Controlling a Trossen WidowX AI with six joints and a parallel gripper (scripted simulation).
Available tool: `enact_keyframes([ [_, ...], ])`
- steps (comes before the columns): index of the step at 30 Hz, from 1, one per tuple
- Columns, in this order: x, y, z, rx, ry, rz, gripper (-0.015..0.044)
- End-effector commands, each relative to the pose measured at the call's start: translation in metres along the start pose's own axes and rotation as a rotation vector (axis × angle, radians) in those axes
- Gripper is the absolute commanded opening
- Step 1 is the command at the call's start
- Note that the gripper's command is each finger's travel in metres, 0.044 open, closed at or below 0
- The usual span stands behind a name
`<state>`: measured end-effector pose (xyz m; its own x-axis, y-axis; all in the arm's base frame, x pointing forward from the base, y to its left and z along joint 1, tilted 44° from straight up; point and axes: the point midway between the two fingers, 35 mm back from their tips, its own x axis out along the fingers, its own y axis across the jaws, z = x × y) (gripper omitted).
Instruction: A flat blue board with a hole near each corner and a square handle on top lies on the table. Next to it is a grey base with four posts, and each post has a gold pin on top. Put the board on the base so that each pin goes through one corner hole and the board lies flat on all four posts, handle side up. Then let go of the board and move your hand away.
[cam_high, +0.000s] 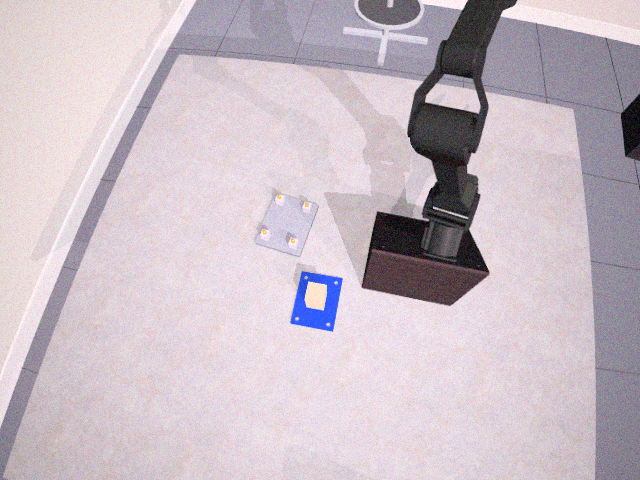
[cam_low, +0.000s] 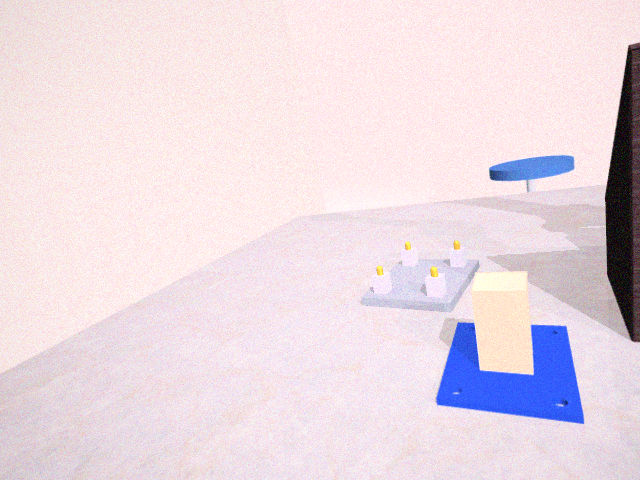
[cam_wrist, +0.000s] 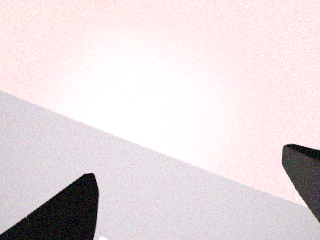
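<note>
Gripper (cam_wrist: 191, 168) spread nearly full, holding nothing | blue board (cam_high: 298, 302) (cam_low: 509, 395): top view, eight o'clock from arm's foot (cam_high: 442, 240), long axis roughly twelve-to-six; bearing from jaws can't be told | grey base (cam_high: 287, 221) (cam_low: 408, 303): eleven o'clock from board

The gripper (cam_wrist: 191, 168) stands open, one dark fingertip at lower left and the other at the right edge, well apart. Behind them, a slanting line divides a grey surface from a pale pink, glaring expanse, probably a wall. A small white patch shows at the bottom edge.
</note>
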<state>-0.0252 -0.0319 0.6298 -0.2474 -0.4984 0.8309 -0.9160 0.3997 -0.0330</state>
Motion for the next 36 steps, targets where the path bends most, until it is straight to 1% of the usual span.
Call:
enact_keyframes([
  [1, 0.001, -0.001, 0.002, -0.003, -0.003, -0.005, 0.0426],
  [2, 0.002, -0.003, 0.006, -0.012, -0.013, -0.02, 0.044],
  [4, 0.009, -0.011, 0.027, -0.04, -0.059, -0.071, 0.044],
  [10, 0.027, -0.054, 0.115, -0.106, -0.274, -0.231, 0.044],
  [15, 0.023, -0.103, 0.159, -0.12, -0.367, -0.402, 0.044],
  [19, 0.014, -0.135, 0.184, -0.15, -0.418, -0.509, 0.044],
  [20, 0.01, -0.146, 0.192, -0.166, -0.435, -0.543, 0.044],
  [22, -0.005, -0.164, 0.194, -0.17, -0.435, -0.641, 0.044],
  [25, -0.025, -0.198, 0.214, -0.222, -0.469, -0.769, 0.044],
  [30, -0.068, -0.257, 0.242, -0.33, -0.501, -0.995, 0.044],
  [36, -0.128, -0.305, 0.245, -0.404, -0.466, -1.235, 0.044],
])
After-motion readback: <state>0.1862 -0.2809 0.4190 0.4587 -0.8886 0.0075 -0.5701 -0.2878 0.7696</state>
